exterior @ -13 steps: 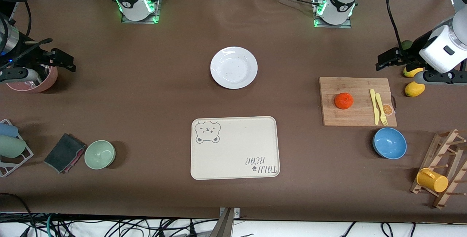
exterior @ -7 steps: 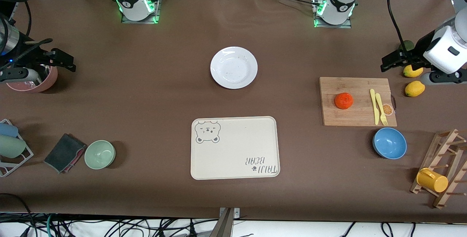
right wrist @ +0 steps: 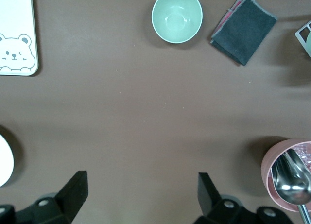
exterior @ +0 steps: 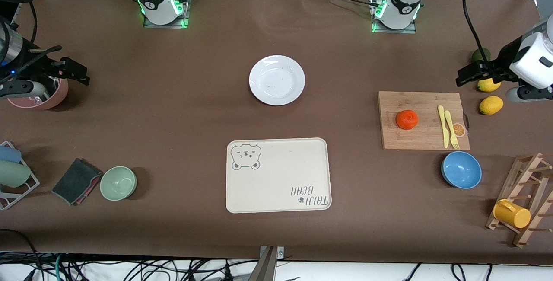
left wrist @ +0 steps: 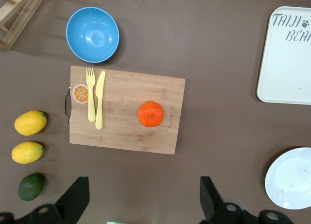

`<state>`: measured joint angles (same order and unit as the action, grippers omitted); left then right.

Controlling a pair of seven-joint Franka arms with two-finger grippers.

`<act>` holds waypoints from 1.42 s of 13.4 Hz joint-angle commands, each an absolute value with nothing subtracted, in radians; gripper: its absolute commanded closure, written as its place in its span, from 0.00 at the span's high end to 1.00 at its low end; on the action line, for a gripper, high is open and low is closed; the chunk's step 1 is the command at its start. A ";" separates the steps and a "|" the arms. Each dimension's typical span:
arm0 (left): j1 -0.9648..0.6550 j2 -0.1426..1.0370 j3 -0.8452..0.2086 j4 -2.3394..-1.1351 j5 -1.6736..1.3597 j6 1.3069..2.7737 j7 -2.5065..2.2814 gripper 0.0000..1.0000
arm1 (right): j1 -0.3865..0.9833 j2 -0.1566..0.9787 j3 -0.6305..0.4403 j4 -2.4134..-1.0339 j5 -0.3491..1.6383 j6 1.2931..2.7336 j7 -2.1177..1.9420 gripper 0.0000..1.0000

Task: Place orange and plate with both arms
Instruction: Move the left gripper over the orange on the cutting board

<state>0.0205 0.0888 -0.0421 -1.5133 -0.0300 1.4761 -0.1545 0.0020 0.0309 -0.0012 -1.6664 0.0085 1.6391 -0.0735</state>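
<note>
Left gripper (exterior: 464,75), jaws spread and empty, hangs over the left arm's end of the table near the lemons (exterior: 491,105) and a dark green fruit (exterior: 480,54); right gripper (exterior: 77,72), likewise open and empty, hangs beside the pink pot (exterior: 41,95) at the right arm's end. Orange (exterior: 407,119) rests on the wooden cutting board (exterior: 423,120), just beside the yellow knife and fork (exterior: 447,126), with the blue bowl (exterior: 461,169) nearer the front camera. Plate (exterior: 277,80) sits mid-table, apart from both grippers; the bear-printed tray (exterior: 277,175) lies nearer the front camera than it. Neither task item is yet gripped. Risk noted: the round orange may roll off the board if one finger meets it first, and the plate's shallow rim offers little purchase, so a flat approach may only push it. Against the frame one second ago, the left gripper has drawn away toward the table's end, uncovering the lemons; the right gripper is unchanged.
</note>
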 commanded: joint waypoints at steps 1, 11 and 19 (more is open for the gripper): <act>0.041 0.112 -0.048 -1.503 -0.003 1.477 -0.164 1.00 | -0.003 0.031 -0.002 -1.657 0.026 1.624 -0.078 1.00; 0.054 0.121 -0.048 -1.502 0.017 1.448 -0.158 1.00 | -0.005 0.031 -0.017 -1.661 0.026 1.615 -0.078 1.00; 0.029 0.207 -0.058 -1.503 0.170 1.548 -0.163 1.00 | -0.005 0.031 -0.017 -1.661 0.026 1.615 -0.078 1.00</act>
